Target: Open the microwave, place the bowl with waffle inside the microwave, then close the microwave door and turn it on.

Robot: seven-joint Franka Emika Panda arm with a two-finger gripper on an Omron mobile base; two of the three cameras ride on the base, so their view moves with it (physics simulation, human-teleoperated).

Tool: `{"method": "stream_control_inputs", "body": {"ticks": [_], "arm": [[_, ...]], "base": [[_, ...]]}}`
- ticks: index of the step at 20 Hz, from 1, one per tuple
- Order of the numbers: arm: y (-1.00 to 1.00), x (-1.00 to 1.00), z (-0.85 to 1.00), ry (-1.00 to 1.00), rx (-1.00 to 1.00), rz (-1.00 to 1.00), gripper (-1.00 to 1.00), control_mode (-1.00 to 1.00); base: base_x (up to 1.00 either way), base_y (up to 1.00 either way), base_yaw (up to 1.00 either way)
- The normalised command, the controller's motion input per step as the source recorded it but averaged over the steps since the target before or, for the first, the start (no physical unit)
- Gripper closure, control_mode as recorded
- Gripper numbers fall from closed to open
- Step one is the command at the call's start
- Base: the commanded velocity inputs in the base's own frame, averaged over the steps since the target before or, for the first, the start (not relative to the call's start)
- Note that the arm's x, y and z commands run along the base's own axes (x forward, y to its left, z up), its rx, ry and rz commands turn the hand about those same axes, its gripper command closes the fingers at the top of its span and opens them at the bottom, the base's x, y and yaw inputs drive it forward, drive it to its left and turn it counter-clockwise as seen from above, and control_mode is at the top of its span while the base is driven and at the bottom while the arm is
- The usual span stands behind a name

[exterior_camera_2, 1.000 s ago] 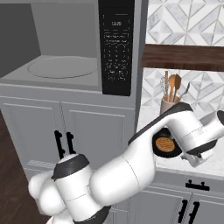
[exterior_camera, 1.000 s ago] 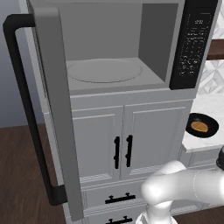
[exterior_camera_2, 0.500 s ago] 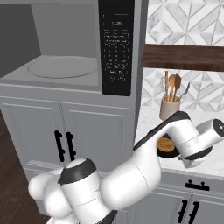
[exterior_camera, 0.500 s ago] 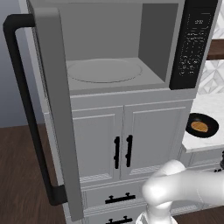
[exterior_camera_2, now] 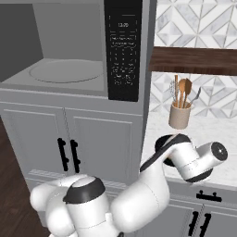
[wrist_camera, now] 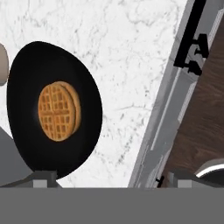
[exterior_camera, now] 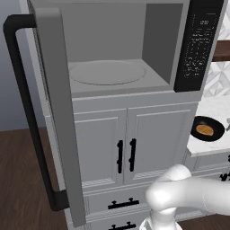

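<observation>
The microwave [exterior_camera: 157, 45] stands open, its turntable plate [exterior_camera: 107, 72] bare. The microwave door [exterior_camera: 56, 112] is swung out to the left, edge-on, with its black bar handle [exterior_camera: 24, 112] facing outward. The button panel [exterior_camera_2: 122, 48] is at the cavity's right. The bowl with waffle [exterior_camera: 206, 130] sits on the marble counter to the right. In the hand view the black bowl [wrist_camera: 54, 109] lies at the left with the waffle [wrist_camera: 58, 110] inside. My gripper [wrist_camera: 111, 179] hovers above the counter, open and empty, its left fingertip [wrist_camera: 43, 177] at the bowl's rim.
A beige utensil holder [exterior_camera_2: 179, 115] with wooden tools stands at the back of the counter [exterior_camera_2: 217, 129], under a dark wooden shelf [exterior_camera_2: 194, 60]. Grey cabinet doors [exterior_camera: 130, 148] with short black handles sit below the microwave. The counter's front edge [wrist_camera: 162, 113] runs beside the bowl.
My hand has swung left and down over the counter, and now covers the bowl in the right base view. The microwave, its door and the bowl have not moved.
</observation>
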Motion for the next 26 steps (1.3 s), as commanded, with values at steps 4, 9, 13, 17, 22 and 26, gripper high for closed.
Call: {"method": "stream_control_inputs", "body": {"ticks": [4,9,13,17,22,26], "arm": [[0.33,0.21,-0.20,0.00,0.00,-0.08,-1.00,-1.00],[0.31,0.28,-0.27,0.00,0.00,-0.05,-1.00,-1.00],[0.06,0.39,-0.21,0.00,0.00,-0.02,-1.00,-1.00],[0.00,0.44,-0.20,0.00,0.00,0.00,-1.00,-1.00],[-0.01,0.34,-0.20,0.01,0.00,-0.01,-1.00,-1.00],[-0.01,0.10,-0.05,0.06,0.03,0.00,-1.00,-1.00]], "base": [[0.00,0.00,0.00],[0.00,0.00,0.00],[0.00,0.00,0.00],[0.00,0.00,0.00],[0.00,0.00,0.00],[0.00,0.00,0.00]]}}
